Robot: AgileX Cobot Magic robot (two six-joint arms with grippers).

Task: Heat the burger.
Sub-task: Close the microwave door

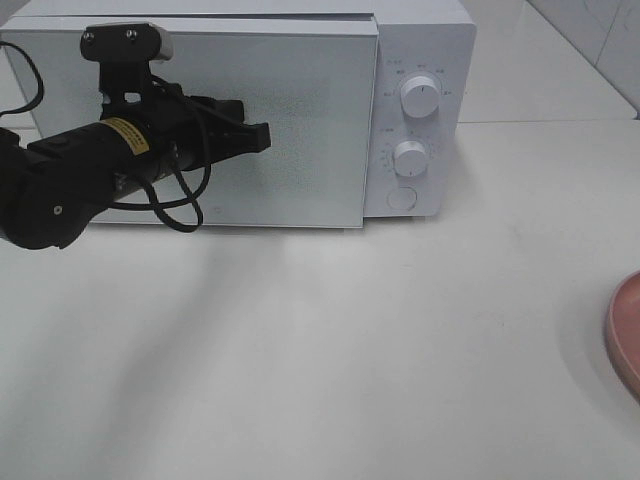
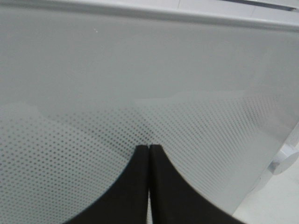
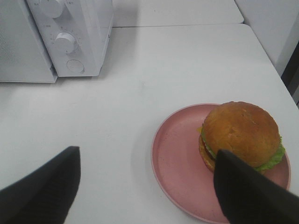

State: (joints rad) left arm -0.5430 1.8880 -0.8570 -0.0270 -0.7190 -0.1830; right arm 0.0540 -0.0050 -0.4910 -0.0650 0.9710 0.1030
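The burger (image 3: 240, 133), with a golden-brown bun and green lettuce, sits on a pink plate (image 3: 175, 163) in the right wrist view. My right gripper (image 3: 145, 153) hovers open above the table beside the plate, and one finger (image 3: 247, 191) overlaps the burger's near side. Only the plate's rim (image 1: 625, 335) shows at the right edge of the high view. My left gripper (image 1: 263, 135) is shut with nothing in it. Its tips (image 2: 148, 150) point at the slightly open, dotted glass door (image 2: 140, 70) of the white microwave (image 1: 420, 60).
The microwave's control panel carries two knobs (image 1: 420, 95) (image 1: 410, 156) and a round button (image 1: 401, 197) to the right of the door. The left arm's black body (image 1: 70, 185) hangs in front of the door's left half. A white table (image 1: 320, 350) spreads in front.
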